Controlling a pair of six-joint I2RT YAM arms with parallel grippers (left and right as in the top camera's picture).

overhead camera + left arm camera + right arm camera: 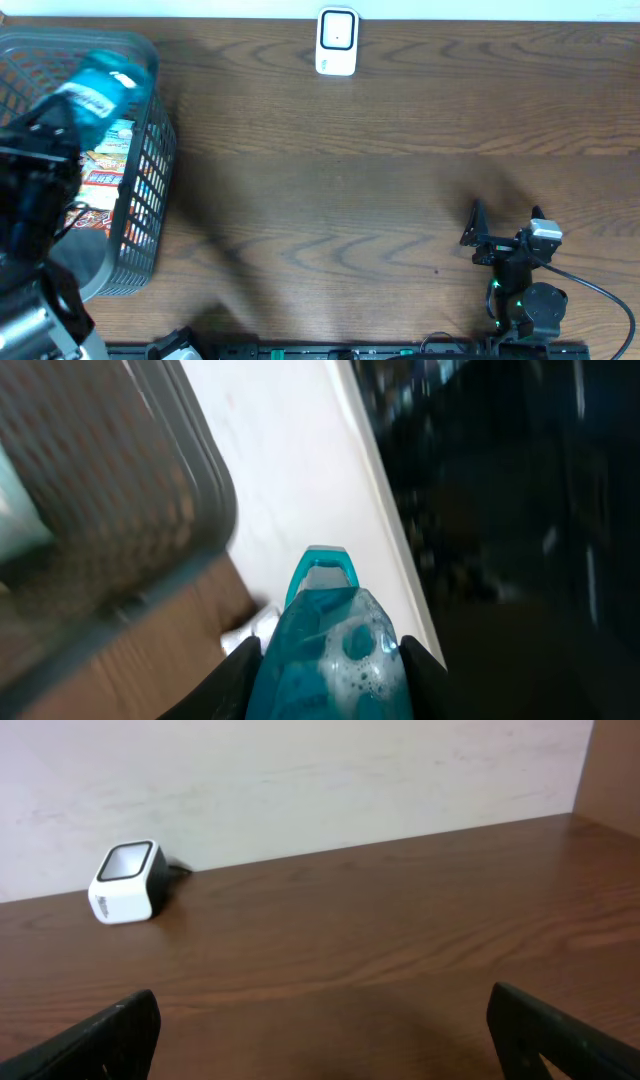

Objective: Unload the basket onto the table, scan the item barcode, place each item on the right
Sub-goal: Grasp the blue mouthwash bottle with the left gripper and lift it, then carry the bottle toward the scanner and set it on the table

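Far left – grey mesh basket (150,170) on the wooden counter (350,190), with colourful packets (105,165) lying inside; the print is too small to read, possibly snack packs.

Above the basket's back corner – teal bottle (105,80), off the counter, held in the left end effector (335,685). In the wrist view the two dark fingers (235,680) press against either side of the bottle, partly closed around its body. The liquid inside is blue with bubbles. The bottle's pointed teal end faces away from the wrist, toward the pale wall. The overhead view shows a white label band on the bottle. The basket rim is blurred at upper left in the wrist view.

Centre, back edge of the counter – small white scanner (337,42) with a dark window on top, well apart from bottle and basket. A dark cable (180,868) leaves its rear.

Right, near edge – right end effector (320,1030), jaws spread as wide as they go and holding nothing, low over the bare counter and facing the scanner across the wood.
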